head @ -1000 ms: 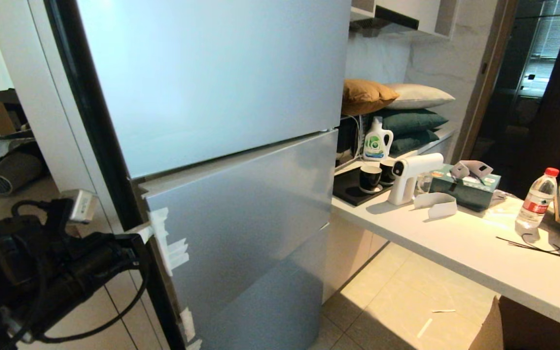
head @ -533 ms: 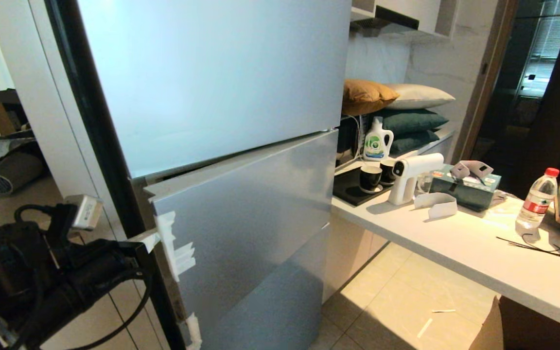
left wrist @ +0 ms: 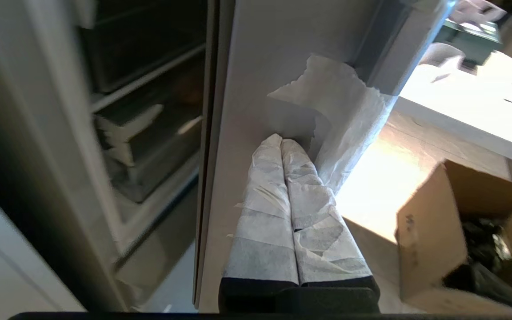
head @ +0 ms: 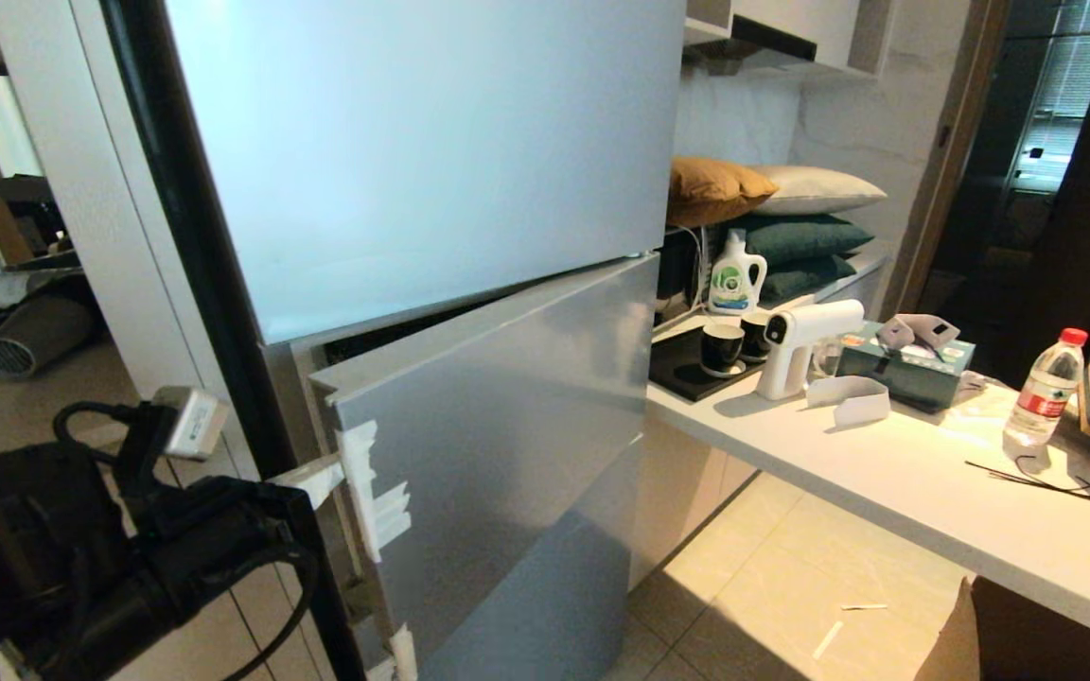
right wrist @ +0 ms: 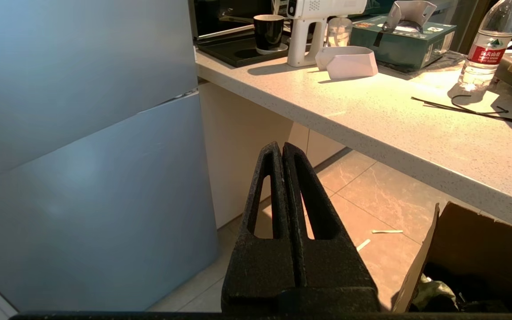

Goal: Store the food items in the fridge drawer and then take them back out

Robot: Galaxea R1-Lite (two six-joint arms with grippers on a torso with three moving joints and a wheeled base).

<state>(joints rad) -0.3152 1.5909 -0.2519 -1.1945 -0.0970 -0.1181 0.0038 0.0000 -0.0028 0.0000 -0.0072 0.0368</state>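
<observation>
My left gripper (head: 329,473) (left wrist: 281,141) is shut, its white-wrapped fingertips pressed against the side face of the fridge's middle door (head: 507,407) at its free edge, just behind a white tape pad (head: 370,492) (left wrist: 349,102). That door stands ajar, with a dark gap along its top. Through the opening, the left wrist view shows blurred shelves and a clear-walled fridge drawer (left wrist: 149,151). The food items are out of view. My right gripper (right wrist: 281,144) is shut and empty, parked low over the floor tiles beside the fridge.
A counter (head: 886,473) runs along the right with a white spray gun (head: 796,345), cups, a tissue box and a water bottle (head: 1042,388). An open cardboard box (head: 980,643) (left wrist: 434,240) sits on the floor below it. A grey hair dryer (head: 34,333) lies far left.
The middle door has swung outward at its free edge and the gap above it has widened. My left gripper has travelled with that edge, rightward and outward. The right arm has not moved.
</observation>
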